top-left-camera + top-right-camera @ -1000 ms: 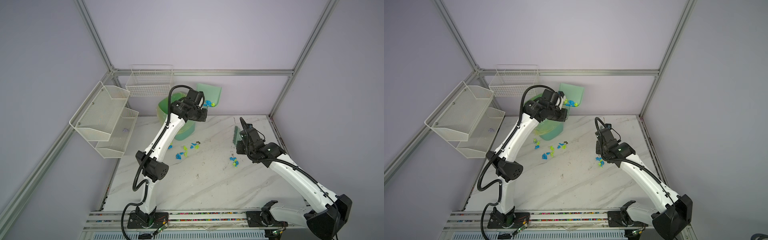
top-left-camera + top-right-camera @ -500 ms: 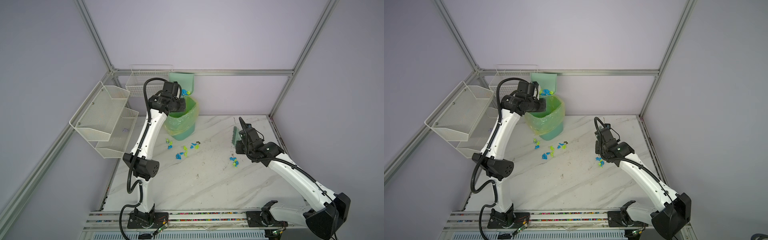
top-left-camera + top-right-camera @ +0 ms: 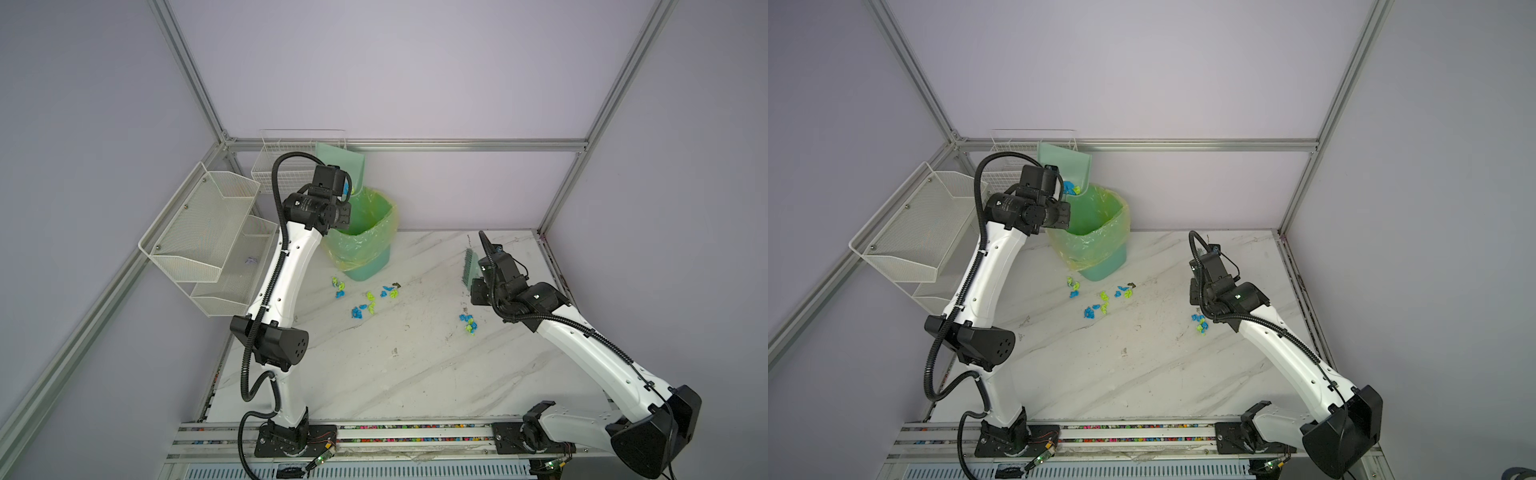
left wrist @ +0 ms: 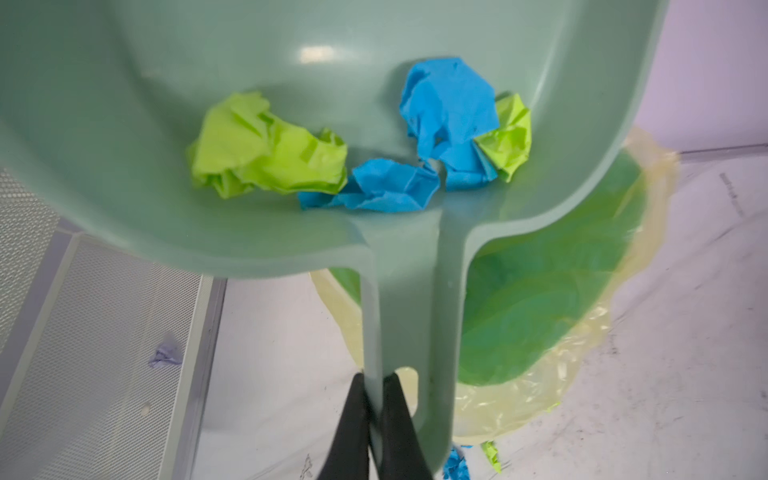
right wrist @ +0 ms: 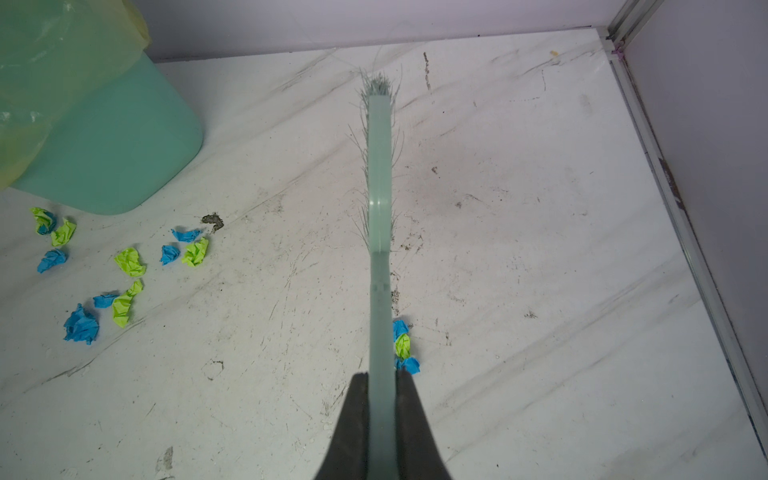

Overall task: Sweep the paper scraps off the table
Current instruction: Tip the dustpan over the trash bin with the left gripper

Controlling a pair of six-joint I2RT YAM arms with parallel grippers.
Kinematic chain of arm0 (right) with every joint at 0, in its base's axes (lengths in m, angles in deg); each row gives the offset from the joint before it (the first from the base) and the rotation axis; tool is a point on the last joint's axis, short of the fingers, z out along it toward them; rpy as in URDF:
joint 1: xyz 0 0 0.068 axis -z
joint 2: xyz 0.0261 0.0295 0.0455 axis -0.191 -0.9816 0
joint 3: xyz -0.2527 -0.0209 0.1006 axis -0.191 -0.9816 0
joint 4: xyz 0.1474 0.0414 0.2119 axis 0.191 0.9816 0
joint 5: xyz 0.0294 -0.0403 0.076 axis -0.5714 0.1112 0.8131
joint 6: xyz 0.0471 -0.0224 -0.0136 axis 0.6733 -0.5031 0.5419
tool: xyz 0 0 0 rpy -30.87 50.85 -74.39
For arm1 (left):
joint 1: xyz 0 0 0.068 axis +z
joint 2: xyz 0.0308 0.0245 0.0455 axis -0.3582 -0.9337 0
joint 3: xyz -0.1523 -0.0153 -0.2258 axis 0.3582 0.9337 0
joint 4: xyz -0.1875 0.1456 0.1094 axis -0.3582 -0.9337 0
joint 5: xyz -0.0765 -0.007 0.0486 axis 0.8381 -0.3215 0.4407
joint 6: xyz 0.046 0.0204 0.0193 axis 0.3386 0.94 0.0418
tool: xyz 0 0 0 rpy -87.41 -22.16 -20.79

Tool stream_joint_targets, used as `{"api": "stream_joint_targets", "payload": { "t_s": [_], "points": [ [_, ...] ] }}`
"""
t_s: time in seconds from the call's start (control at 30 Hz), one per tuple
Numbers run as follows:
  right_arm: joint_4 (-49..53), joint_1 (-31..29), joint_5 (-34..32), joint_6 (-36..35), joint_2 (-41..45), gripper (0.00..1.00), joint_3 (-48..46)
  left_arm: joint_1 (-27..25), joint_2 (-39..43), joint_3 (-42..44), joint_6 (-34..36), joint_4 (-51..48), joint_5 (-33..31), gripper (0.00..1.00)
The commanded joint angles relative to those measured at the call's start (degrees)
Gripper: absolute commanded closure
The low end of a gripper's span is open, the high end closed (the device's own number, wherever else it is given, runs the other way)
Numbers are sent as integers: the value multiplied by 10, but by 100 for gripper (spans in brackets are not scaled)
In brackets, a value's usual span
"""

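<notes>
Left gripper [image 4: 376,380] pinching edge of handle of sage-green dustpan [image 4: 124,124], jaws pressed tight on it. Pan raised above open mouth of lined green waste bin [image 4: 540,291]. Several blue and lime paper scraps [image 4: 266,153] lie inside pan, ahead of fingertips. Right gripper [image 5: 380,376] clamped on handle of hand brush [image 5: 379,166], brush head stretching ahead of it over table [image 5: 540,249]. More paper scraps on table: small cluster just beside right gripper's fingertips, larger scatter well off to side, near bin base
</notes>
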Motion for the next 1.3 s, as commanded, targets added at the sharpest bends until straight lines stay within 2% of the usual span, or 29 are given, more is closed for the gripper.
{"api": "stream_joint_targets", "payload": {
  "t_s": [0.0,0.33,0.63,0.73,0.87,0.97,1.1,1.17,1.23,1.27],
  "points": [
    [-14,3,-1,-6,-5,100,9,4,12,33,26,18,-50,100],
    [-22,3,0,-14,-15,100,14,-6,20,109,82,69,-175,100],
    [-26,3,3,-21,-23,100,20,-50,8,170,190,168,-336,100],
    [-27,3,5,-23,-17,100,15,-57,-1,190,224,224,-428,100],
    [-35,3,17,-23,-8,100,13,-67,3,252,355,372,-506,100],
    [-36,3,18,-24,-8,100,18,-71,8,297,455,492,-542,100],
    [-40,4,17,-25,-8,100,19,-74,23,375,615,698,-564,100],
    [-40,4,18,-25,-7,100,16,-76,27,414,720,833,-569,100],
    [-40,3,19,-25,-5,100,12,-78,28,434,779,917,-569,100],
    [-40,4,19,-25,-3,100,10,-78,27,434,778,919,-571,100]
  ]
}}
